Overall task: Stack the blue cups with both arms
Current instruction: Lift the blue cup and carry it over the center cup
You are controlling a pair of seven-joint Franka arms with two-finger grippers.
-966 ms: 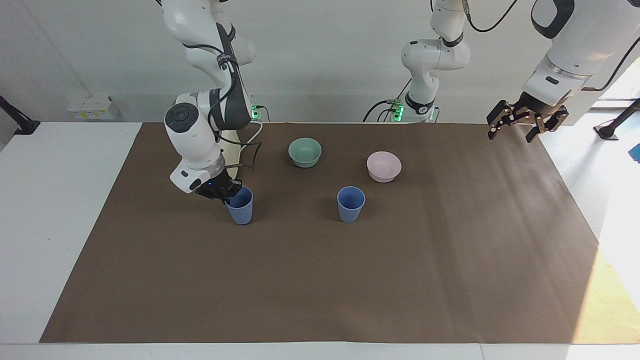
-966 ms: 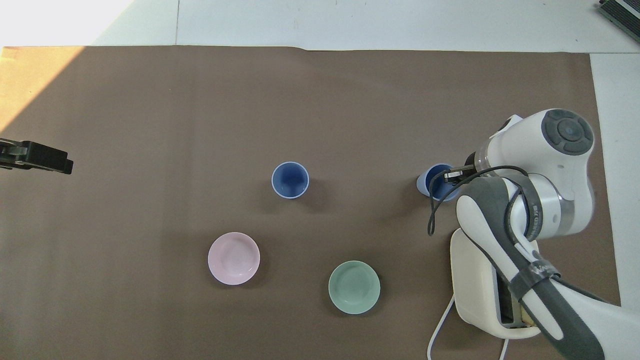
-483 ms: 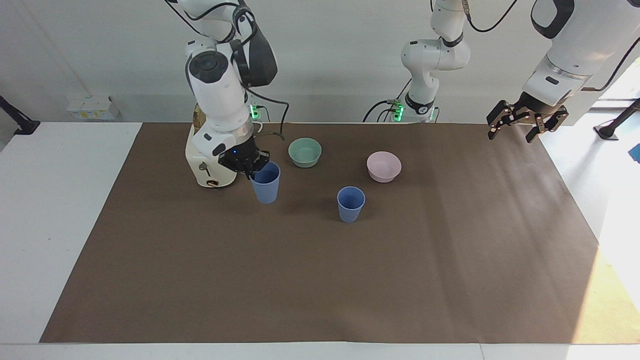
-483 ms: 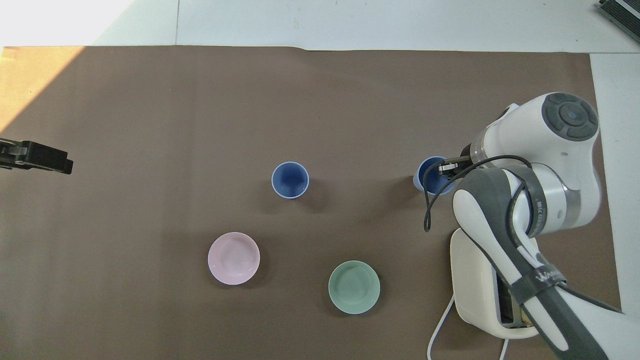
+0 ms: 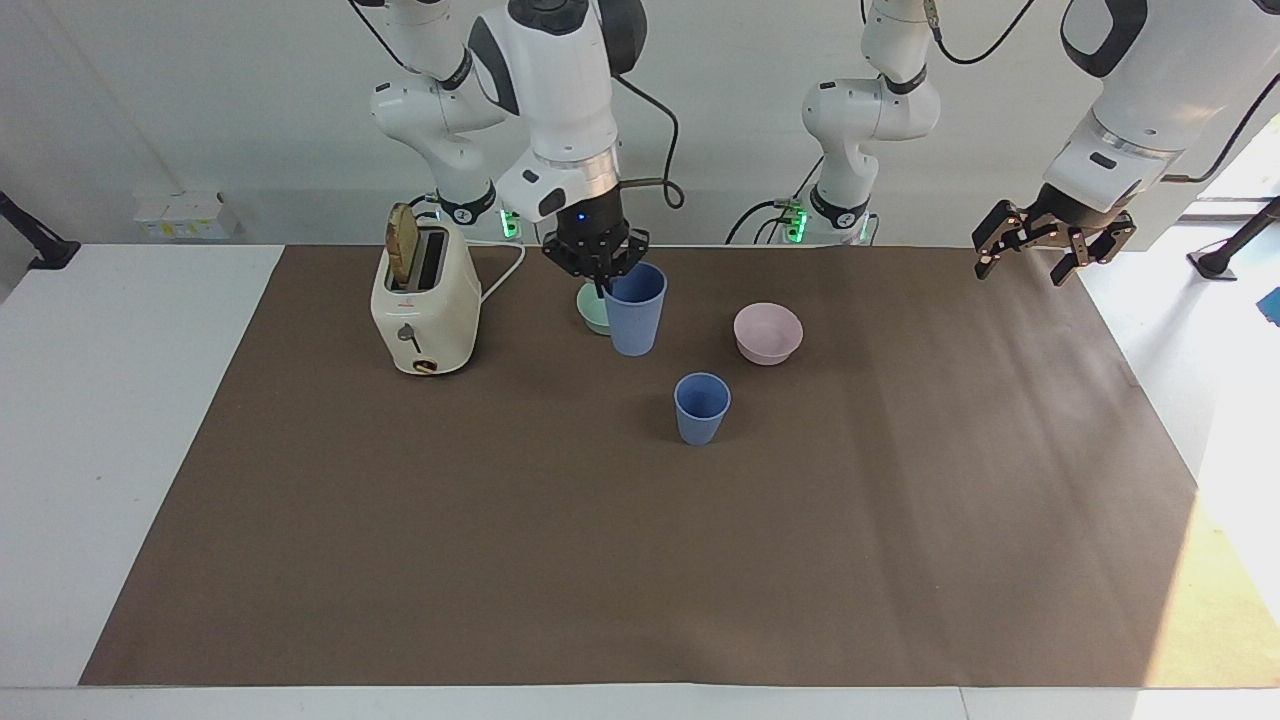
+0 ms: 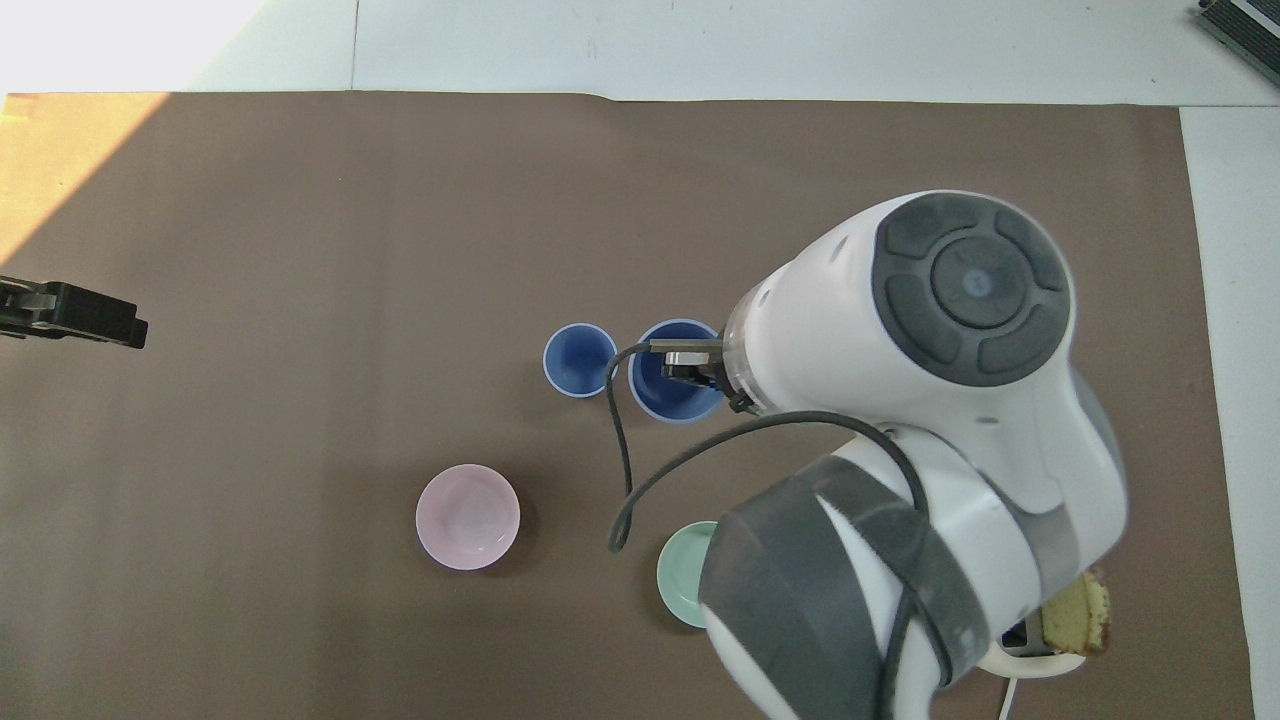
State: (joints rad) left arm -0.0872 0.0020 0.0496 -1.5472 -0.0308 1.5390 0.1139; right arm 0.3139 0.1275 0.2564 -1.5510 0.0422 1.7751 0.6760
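Observation:
One blue cup (image 5: 701, 408) stands upright on the brown mat, also seen in the overhead view (image 6: 579, 360). My right gripper (image 5: 600, 270) is shut on the rim of the second blue cup (image 5: 634, 312) and holds it upright in the air. In the overhead view this held cup (image 6: 672, 385) and the right gripper (image 6: 690, 362) are over the mat just beside the standing cup, toward the right arm's end. My left gripper (image 5: 1045, 250) is open and empty, waiting over the mat's edge at the left arm's end, and shows in the overhead view too (image 6: 70, 312).
A mint-green bowl (image 5: 592, 312) and a pale pink bowl (image 5: 767, 332) sit nearer to the robots than the standing cup. A cream toaster (image 5: 424, 300) with a bread slice stands toward the right arm's end. The right arm hides part of the mint bowl (image 6: 680, 585) from above.
The right gripper has lifted its blue cup off the mat and carried it up and toward the standing cup, uncovering the toaster. The left arm has not moved.

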